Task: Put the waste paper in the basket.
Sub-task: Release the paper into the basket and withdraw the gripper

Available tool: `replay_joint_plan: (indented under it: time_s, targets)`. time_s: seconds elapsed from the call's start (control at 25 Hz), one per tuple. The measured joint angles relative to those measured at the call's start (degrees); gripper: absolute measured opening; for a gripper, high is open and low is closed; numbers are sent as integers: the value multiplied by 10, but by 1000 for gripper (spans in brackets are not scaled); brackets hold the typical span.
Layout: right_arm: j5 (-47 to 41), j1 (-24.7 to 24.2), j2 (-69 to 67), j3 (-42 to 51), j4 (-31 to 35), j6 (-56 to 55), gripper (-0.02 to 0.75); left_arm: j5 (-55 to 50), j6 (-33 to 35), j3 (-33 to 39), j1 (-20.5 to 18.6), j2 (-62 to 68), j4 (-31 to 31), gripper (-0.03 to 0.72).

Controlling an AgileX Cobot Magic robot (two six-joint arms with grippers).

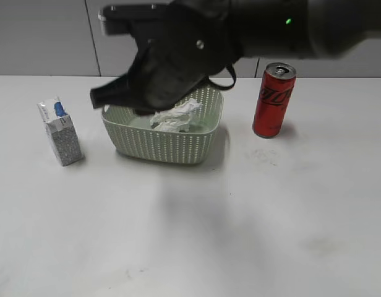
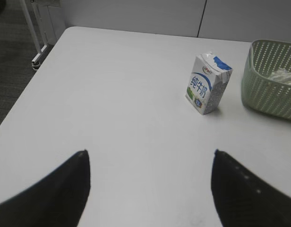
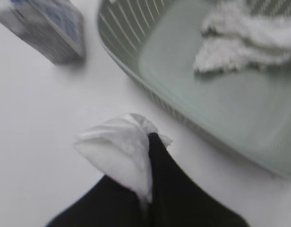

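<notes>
While the right tool (image 3: 148, 142) pinches a crumpled white paper wad (image 3: 119, 153) between its dark fingers, it hangs just outside the near-left rim of the pale green lattice basket (image 3: 136, 90), above the white surface (image 3: 37, 118). From the wrist view the wad lies at the fingertips and the basket floor opens up and to the right of it, so the carry, as I judge it, has to go that way across the rim before letting go. In the exterior view the right arm reaches across the middle and its tool (image 1: 125, 93) covers the basket's far-left corner (image 1: 159, 145); the wad itself is hidden there. Other waste paper (image 1: 173, 117) already lies inside the basket. A milk carton (image 1: 60, 133) with a blue cap stands left of the basket, a red drink can (image 1: 274, 99) right of it. The left tool (image 2: 150, 189) is spread wide and empty, high over bare surface, well away from the basket; the right arm is clearly nearer.
</notes>
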State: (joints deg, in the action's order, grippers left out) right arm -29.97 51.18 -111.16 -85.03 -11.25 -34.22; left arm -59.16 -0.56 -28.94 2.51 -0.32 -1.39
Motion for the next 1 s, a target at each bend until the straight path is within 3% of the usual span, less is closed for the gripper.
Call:
replay_joint_plan:
  time_s: [0.32,0.56,0.64,0.88,1.0]
  targets:
    - [51,-96,3,-60,23,58,-7,0,0,0,0,0,0,591]
    - [59,-117,-61,-61,44,112,18,0,1,0,0,0,0,591]
    - [58,-119,-81,-61,48,118,108,0,0,0,0,0,0,591]
    - [46,-119,-96,-61,61,157,568,0,0,0,0,0,0,591]
    - [9,-119,-97,-70,65,161,642,0,0,0,0,0,0,591]
